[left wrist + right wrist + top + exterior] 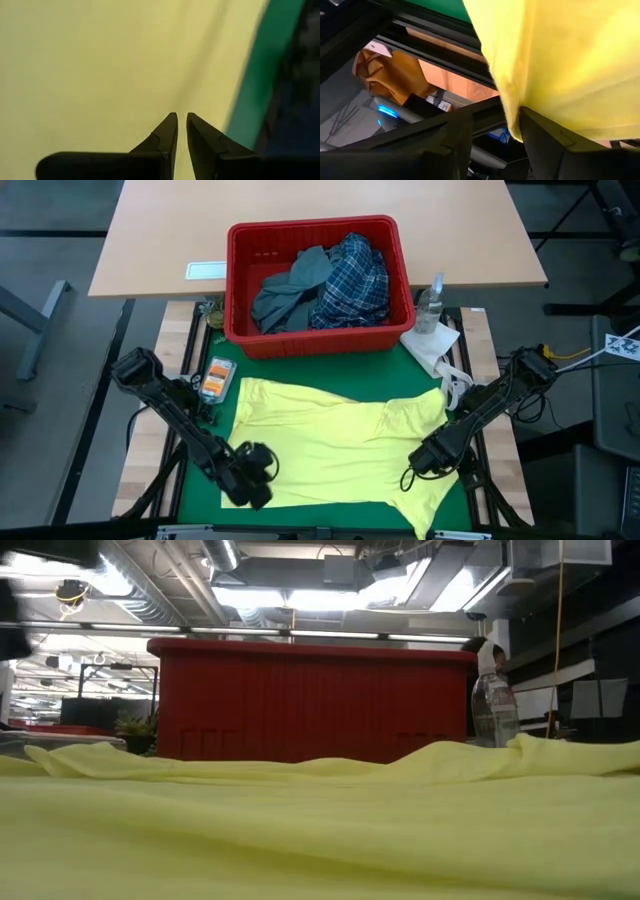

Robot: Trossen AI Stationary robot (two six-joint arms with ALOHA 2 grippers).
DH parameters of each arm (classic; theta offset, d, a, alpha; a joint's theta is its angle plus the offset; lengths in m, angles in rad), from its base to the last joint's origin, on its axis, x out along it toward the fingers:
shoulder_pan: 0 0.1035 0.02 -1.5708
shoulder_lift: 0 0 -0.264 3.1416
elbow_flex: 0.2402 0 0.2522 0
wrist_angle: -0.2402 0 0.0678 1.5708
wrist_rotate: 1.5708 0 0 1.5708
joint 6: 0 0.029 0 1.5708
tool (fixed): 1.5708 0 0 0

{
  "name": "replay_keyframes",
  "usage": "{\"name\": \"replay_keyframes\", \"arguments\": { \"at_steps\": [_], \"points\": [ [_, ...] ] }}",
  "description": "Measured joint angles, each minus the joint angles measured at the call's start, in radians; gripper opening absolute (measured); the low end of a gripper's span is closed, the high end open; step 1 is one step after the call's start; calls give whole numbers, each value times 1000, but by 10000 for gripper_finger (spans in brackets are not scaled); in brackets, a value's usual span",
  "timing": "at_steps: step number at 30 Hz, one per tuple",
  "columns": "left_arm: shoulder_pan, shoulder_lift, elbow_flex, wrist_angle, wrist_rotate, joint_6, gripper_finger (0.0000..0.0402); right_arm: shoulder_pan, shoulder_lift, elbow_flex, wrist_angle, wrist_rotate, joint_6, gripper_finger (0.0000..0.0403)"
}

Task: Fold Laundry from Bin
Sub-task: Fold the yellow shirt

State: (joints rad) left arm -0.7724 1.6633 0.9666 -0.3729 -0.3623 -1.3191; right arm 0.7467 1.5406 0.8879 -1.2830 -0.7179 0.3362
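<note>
Green matting (205, 480) covers my work surface, and most of it is hidden under the small yellow garment (340, 445), which lies spread flat across the near half of the table. Behind the mat, pale wood of a second tabletop (170, 230) stretches away, with a white label (206, 270) lying on it beside the red bin (240, 280). The bin stands at the far edge of the mat; inside it the grey-blue garment (290, 290) is heaped next to the blue-white plaid shirt (350, 280).

My left gripper (255, 470) sits on the near left corner of the yellow garment. Its fingers (167, 135) are drawn almost together with only a thin slit between the tips, and I cannot tell whether any cloth is caught there. My right gripper (428, 458) is at the garment's near right edge, where the cloth hangs off the mat; its fingers (545, 140) stand spread, with a fold of yellow drooping between them.

Just right of the bin a clear bottle (430, 305) stands on a white paper towel (432, 345). An orange packet (215, 378) lies on the mat's left edge.

From table height, yellow cloth (320, 830) fills the foreground, the bin's slotted wall (310, 700) rises behind it, and ceiling ducts and strip lights (300, 590) run overhead.
</note>
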Motion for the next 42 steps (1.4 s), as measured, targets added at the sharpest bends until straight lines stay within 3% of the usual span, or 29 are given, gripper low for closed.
{"name": "replay_keyframes", "arguments": {
  "at_steps": [3,11,21,26,33,42],
  "points": [
    [51,0,1,0,-69,57,37,0,0,0,0,10,1,161],
    [251,-1,1,-48,-84,192,37,0,0,0,0,25,5,186],
    [476,-1,1,-294,-86,233,24,0,0,-1,-4,78,8,244],
    [518,-1,1,-415,-72,230,11,-1,0,10,-57,59,0,253],
    [530,1,1,-428,-69,229,2,0,-54,109,-164,206,-11,253],
    [530,32,-57,-406,-38,216,2,0,-101,152,-156,260,93,253]
  ]
}}
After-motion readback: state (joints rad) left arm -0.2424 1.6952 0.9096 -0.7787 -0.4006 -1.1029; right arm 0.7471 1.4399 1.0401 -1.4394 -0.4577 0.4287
